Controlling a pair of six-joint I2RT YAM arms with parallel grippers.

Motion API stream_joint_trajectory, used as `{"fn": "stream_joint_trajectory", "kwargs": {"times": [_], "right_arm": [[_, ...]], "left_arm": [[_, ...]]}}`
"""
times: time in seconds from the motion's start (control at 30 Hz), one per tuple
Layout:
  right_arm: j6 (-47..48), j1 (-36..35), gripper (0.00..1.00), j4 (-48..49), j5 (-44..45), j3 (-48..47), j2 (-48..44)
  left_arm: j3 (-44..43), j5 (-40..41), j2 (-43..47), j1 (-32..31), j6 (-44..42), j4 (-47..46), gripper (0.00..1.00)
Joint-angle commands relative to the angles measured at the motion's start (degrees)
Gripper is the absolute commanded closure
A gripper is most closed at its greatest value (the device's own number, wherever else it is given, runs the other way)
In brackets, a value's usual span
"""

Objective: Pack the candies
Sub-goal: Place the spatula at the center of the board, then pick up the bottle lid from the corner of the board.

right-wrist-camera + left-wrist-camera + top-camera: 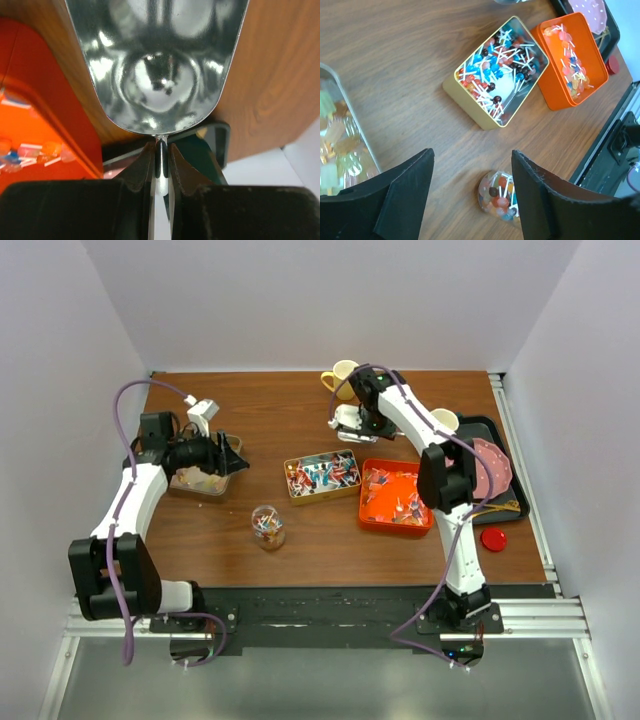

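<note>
Candies lie in three open tins: pastel pieces in a clear-sided tin (198, 482) at the left, red-blue-white stick candies in a gold tin (322, 476), and orange-red ones in an orange tin (395, 498). A small clear jar (268, 527) holds mixed candies. My left gripper (230, 454) is open and empty above the pastel tin's right end. In the left wrist view the gripper (472, 200) looks down at the jar (497, 196), the gold tin (500, 70) and the orange tin (570, 55). My right gripper (372, 422) is shut on the handle of an empty metal scoop (157, 65), held behind the tins.
A yellow mug (340, 375) stands at the back. A second mug (443, 420) stands just left of a black tray (505, 508) at the right that holds a pink dotted plate. A small red lid (493, 538) lies near the front right.
</note>
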State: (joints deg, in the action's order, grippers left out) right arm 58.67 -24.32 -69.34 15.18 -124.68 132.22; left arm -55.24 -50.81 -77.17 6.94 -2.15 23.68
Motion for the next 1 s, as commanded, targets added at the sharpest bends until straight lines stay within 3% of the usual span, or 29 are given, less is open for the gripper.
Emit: {"fn": "stream_joint_trajectory", "kwargs": {"times": [0.0, 0.17, 0.3, 0.4, 0.57, 0.6, 0.63, 0.67, 0.77, 0.8, 0.97], "right_arm": [[4.0, 0.8, 1.00, 3.2, -2.3, 1.8, -0.4], [5.3, 1.7, 0.97, 4.7, -1.6, 3.1, 0.7], [5.9, 2.7, 0.65, 5.6, -2.3, 5.1, 0.3], [4.6, 3.3, 0.56, 6.1, -3.1, 5.9, -1.9], [-4.7, 6.8, 0.53, 5.8, -9.4, 8.7, -9.8], [-6.4, 7.8, 0.50, 6.4, -10.7, 12.0, -14.0], [-7.9, 9.8, 0.37, 6.8, -11.6, 14.2, -16.3], [-10.6, 10.9, 0.32, 7.5, -12.0, 16.8, -18.4], [-13.9, 16.3, 0.30, 10.0, -12.8, 28.9, -28.7], [-14.7, 18.0, 0.21, 11.7, -12.6, 34.9, -31.2], [-16.0, 29.9, 0.19, 9.8, -13.4, 46.8, -45.3]], "left_arm": [[-4.4, -1.7, -1.5, -1.8, -5.6, 2.1, 0.28], [-6.5, 1.0, -3.6, -2.6, -5.5, 2.8, 0.20], [-7.1, 1.3, -4.0, -3.1, -5.4, 2.8, 0.15], [-8.4, 0.4, -4.7, -3.2, -5.4, 3.4, 0.12], [-10.3, 0.3, -5.4, -3.7, -4.8, 2.8, 0.11], [-10.6, 0.1, -5.4, -3.8, -4.8, 2.4, 0.11], [-10.9, 0.1, -5.5, -3.9, -4.4, 2.2, 0.10], [-11.1, 0.0, -5.5, -4.0, -4.0, 1.3, 0.09], [-11.3, -0.8, -6.1, -4.2, -2.4, -0.9, 0.07], [-11.4, -1.0, -6.3, -4.1, -1.9, -1.4, 0.07], [-11.4, -0.9, -6.9, -4.5, 1.5, -2.9, 0.06]]}}
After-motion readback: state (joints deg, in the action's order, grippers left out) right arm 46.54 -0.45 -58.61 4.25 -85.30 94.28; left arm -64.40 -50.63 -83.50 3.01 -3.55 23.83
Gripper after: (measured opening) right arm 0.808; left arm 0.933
